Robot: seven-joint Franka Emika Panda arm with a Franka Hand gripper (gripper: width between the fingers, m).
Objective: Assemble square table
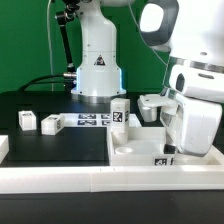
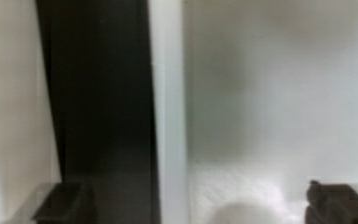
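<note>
The white square slab [image 1: 135, 148] lies flat at the exterior view's right, with a tag on its front rim. My gripper [image 1: 168, 148] is lowered straight down onto its right part. In the wrist view the slab's white surface [image 2: 274, 100] fills most of the frame beside a black band of table [image 2: 96, 100]. My gripper [image 2: 202, 205] is open, with dark fingertips [image 2: 336, 200] wide apart and the slab's raised edge between them. Two white legs [image 1: 27, 120] [image 1: 50, 124] lie at the exterior view's left. One leg [image 1: 120, 110] stands upright on the slab's back-left corner, and another [image 1: 150, 106] lies near it.
The marker board [image 1: 90, 121] lies flat at the table's middle. The long white border rail [image 1: 90, 178] runs along the front. The robot base [image 1: 97, 70] stands at the back with black cables beside it.
</note>
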